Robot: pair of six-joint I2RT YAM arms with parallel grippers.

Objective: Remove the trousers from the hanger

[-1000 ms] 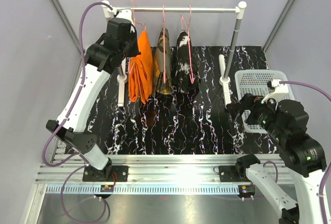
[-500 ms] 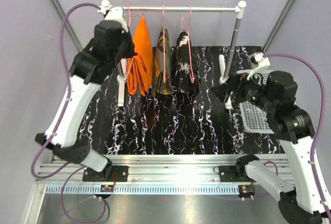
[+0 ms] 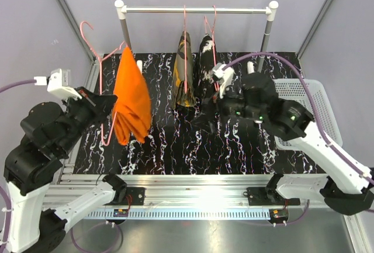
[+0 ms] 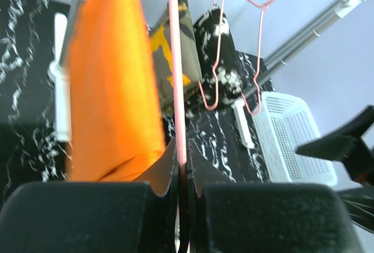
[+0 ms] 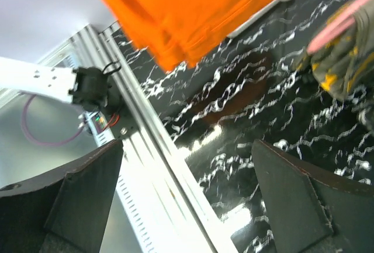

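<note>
My left gripper [image 3: 98,108] is shut on the wire of a pink hanger [image 3: 100,66] and holds it off the rail, over the left of the mat. The bright orange trousers [image 3: 131,98] hang from that hanger; the left wrist view shows them [image 4: 111,89] beside the pinched wire [image 4: 178,142]. My right gripper [image 3: 204,117] is wide open and empty over the middle of the mat, right of the orange trousers [image 5: 181,13], not touching them. The camouflage trousers [image 3: 184,72] and the black-and-white trousers [image 3: 205,51] hang on pink hangers on the rail [image 3: 196,10].
A white mesh basket [image 3: 321,110] stands at the right edge of the black marbled mat [image 3: 175,148]. The rail's two uprights rest on white feet [image 3: 138,66]. An aluminium frame [image 3: 193,183] runs along the near edge, seen in the right wrist view too [image 5: 158,165].
My left arm lifted the hanger with the orange trousers off the rail and drew it forward and left. My right arm swung from the basket to the mat's middle.
</note>
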